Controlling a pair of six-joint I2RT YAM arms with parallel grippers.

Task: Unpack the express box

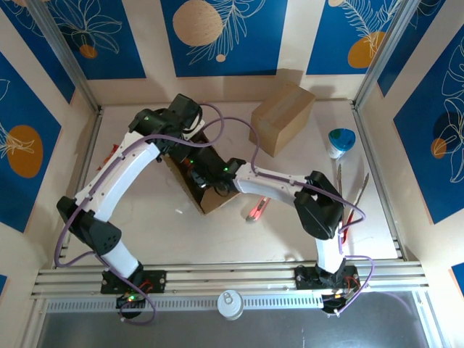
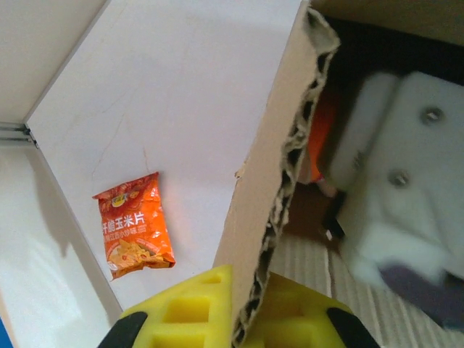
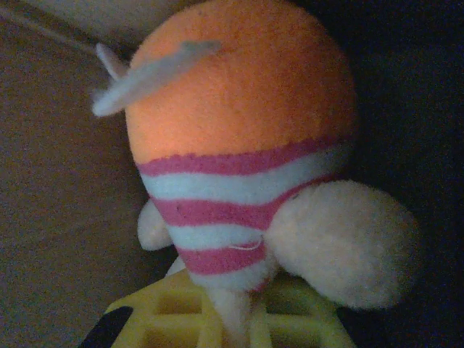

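Yellow fingers of the right end effector point(image 3: 233, 319) pinch the base of an orange plush toy with pink-and-white stripes point(image 3: 239, 123) inside the open brown cardboard express box point(image 1: 210, 197). The left end effector point(image 2: 243, 312) is clamped on the box's corrugated wall. An orange snack packet point(image 2: 134, 225) lies beside it on the white worktop point(image 2: 181, 87). A closed cardboard carton point(image 1: 281, 116) stands farther back.

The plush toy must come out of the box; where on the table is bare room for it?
Bare: the front strip of the table between the open box, the red tool and the near rail; also around the snack packet, left of that box. Crowded: the right side, with the closed box, the cup and a metal tool.
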